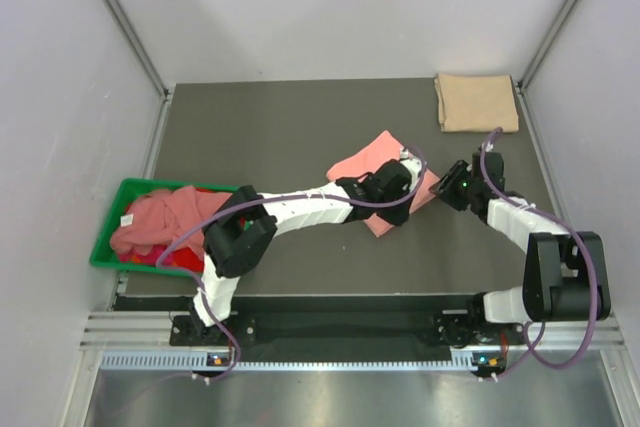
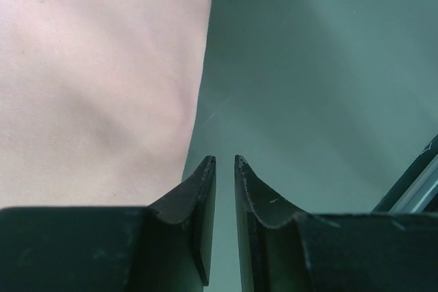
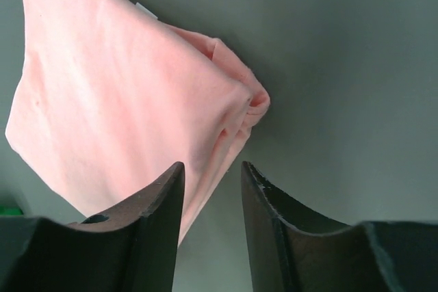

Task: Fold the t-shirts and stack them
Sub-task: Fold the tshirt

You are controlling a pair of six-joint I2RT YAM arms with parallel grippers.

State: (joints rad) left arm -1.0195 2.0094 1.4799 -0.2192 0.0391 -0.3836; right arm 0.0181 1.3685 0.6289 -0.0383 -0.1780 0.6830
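A salmon-pink t-shirt point(image 1: 362, 161) lies folded at the table's middle. In the left wrist view it point(image 2: 96, 80) fills the left half; in the right wrist view it point(image 3: 123, 100) lies bunched ahead. My left gripper point(image 1: 409, 167) point(image 2: 224, 158) is at the shirt's right edge, jaws almost together with only table between them. My right gripper point(image 1: 447, 188) point(image 3: 212, 164) is open just right of the shirt, with the shirt's edge under its left finger and nothing gripped. A tan-beige t-shirt point(image 1: 476, 102) lies folded at the back right corner. Pink and red t-shirts point(image 1: 160, 222) are heaped in the bin.
A green plastic bin point(image 1: 127, 190) stands at the left front of the table. Grey walls with metal posts close in both sides. The two arms' wrists are close together beside the salmon shirt.
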